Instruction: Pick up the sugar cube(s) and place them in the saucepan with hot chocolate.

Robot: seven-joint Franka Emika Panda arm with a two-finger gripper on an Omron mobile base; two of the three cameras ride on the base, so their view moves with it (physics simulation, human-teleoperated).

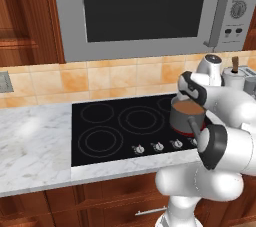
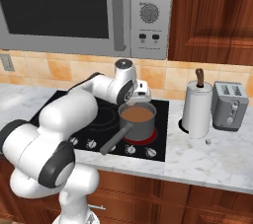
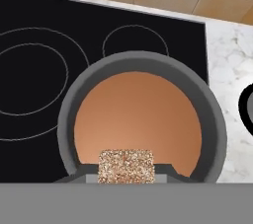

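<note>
I have the sugar cube (image 3: pixel 126 166) pinched between the gripper (image 3: pixel 126 174) fingers, hanging over the saucepan (image 2: pixel 137 119) of hot chocolate on the stove (image 1: pixel 115 126); pickup looks done; only the release into the brown liquid remains, I judge

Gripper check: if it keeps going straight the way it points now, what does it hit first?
The gripper, shut on the sugar cube, points down into the saucepan. Going straight on, the cube would most likely meet the hot chocolate first; how far above it sits is unclear.
</note>
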